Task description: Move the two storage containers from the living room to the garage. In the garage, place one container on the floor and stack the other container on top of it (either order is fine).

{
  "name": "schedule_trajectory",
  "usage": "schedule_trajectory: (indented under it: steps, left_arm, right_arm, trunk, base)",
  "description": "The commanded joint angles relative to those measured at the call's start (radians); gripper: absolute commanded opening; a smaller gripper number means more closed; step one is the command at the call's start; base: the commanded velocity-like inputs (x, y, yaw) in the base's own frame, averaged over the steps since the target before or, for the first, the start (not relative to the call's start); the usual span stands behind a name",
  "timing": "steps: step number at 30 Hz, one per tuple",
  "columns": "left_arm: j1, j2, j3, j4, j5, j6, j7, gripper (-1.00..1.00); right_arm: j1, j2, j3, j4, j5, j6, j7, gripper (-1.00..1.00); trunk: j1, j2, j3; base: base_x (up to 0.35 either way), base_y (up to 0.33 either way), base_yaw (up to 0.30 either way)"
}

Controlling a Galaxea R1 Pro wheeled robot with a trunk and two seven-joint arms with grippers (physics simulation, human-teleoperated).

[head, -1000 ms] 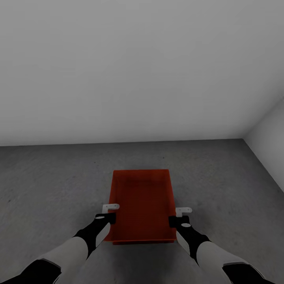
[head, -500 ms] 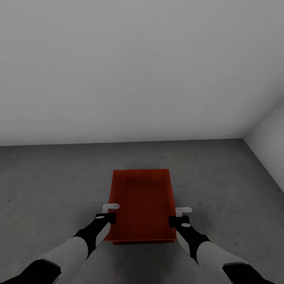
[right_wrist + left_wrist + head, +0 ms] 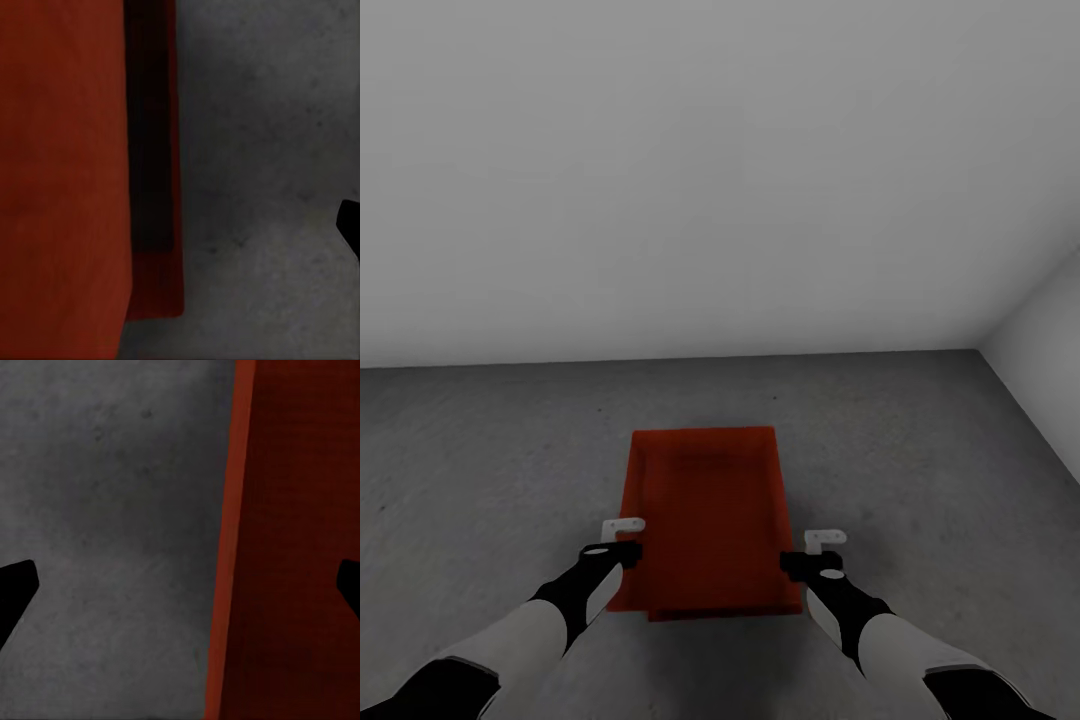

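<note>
Since the earlier frame the left gripper (image 3: pixel 622 538) has slid outward, away from the bins, and the upper storage container (image 3: pixel 700 500) has shifted with it, so its near left corner now overhangs the lower storage container (image 3: pixel 792 598); the right gripper (image 3: pixel 816 552) sits about where it was. Both bins rest on the dark speckled garage floor (image 3: pixel 480 470), a little short of the pale grey back wall (image 3: pixel 700 180), with the side wall (image 3: pixel 1050 350) off toward the right arm's side. Upper bin is skewed relative to the lower one: the lower bin's rim peeks out along the right edge and near edge. Left wrist view shows a bin wall (image 3: pixel 229 540) running between the two dark fingertips (image 3: pixel 15 592), one outside over concrete (image 3: pixel 105 510), one over the bin interior, with clear gaps on both sides, so the left claw is spread and holds nothing. Right wrist view shows the offset of the two stacked walls (image 3: pixel 154 165) beside bare concrete (image 3: pixel 262 150), one fingertip (image 3: pixel 351 225) well off the bin; the right claw also reads as released, jaws apart. Judgement: each arm straddled a long side wall to carry and lower the bin level; the stack is made, though crooked, and the arms look ready to clear.
</note>
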Motion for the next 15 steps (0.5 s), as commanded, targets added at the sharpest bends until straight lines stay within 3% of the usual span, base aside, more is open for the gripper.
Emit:
schedule_trajectory:
  steps: [1, 15]
  left_arm:
    - [0.000, 0.001, -0.009, -0.002, 0.009, 0.005, 0.007, 1.00]
    - [0.000, -0.001, -0.008, -0.007, 0.011, 0.004, 0.006, 1.00]
  right_arm:
    - [-0.001, 0.000, 0.004, 0.001, 0.002, -0.001, -0.004, 1.00]
    - [-0.001, 0.000, 0.004, 0.001, 0.008, -0.001, -0.001, 1.00]
  trunk:
    - [0.000, 0.000, -0.001]
    - [0.000, 0.000, -0.001]
  base:
    - [0.000, 0.000, 0.000]
    - [0.000, 0.000, 0.000]
